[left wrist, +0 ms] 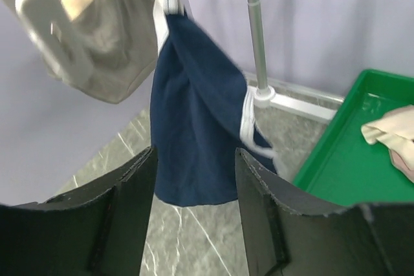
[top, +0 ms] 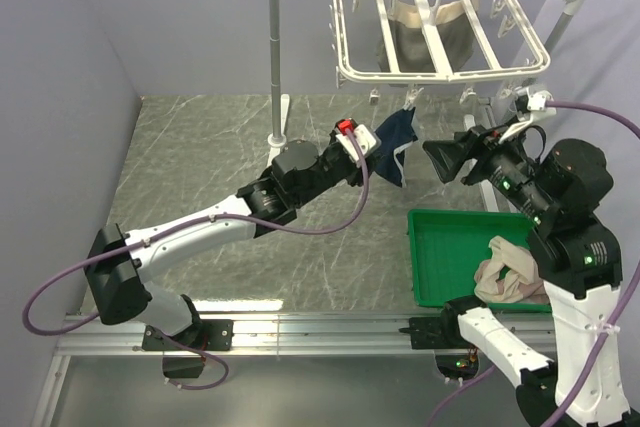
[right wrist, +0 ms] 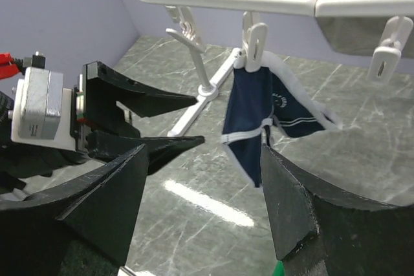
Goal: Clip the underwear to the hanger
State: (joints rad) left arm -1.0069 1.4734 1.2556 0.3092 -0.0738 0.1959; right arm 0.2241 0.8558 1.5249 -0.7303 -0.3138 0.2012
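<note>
**Underwear (top: 395,142) pinned by one clip, both end effectors spread**

The left end effector (left wrist: 194,166) is spread and empty. It sits just beside the hanging navy fabric, whose lower hem shows between its fingers in the wrist view. That looks like a position for gathering the loose side. The right end effector (right wrist: 202,156), also spread and holding nothing, faces the garment from the bench's (top: 200,167) right-edge side, near but apart.

The underwear dangles from a single clip (right wrist: 253,43) on the hanger's (top: 440,72) near rail, toward the bench's far right. It droops bunched because only one part is pinched. A second clip likely comes next. A green tray (top: 430,247) at the near right corner holds beige cloth (top: 510,272).
</note>
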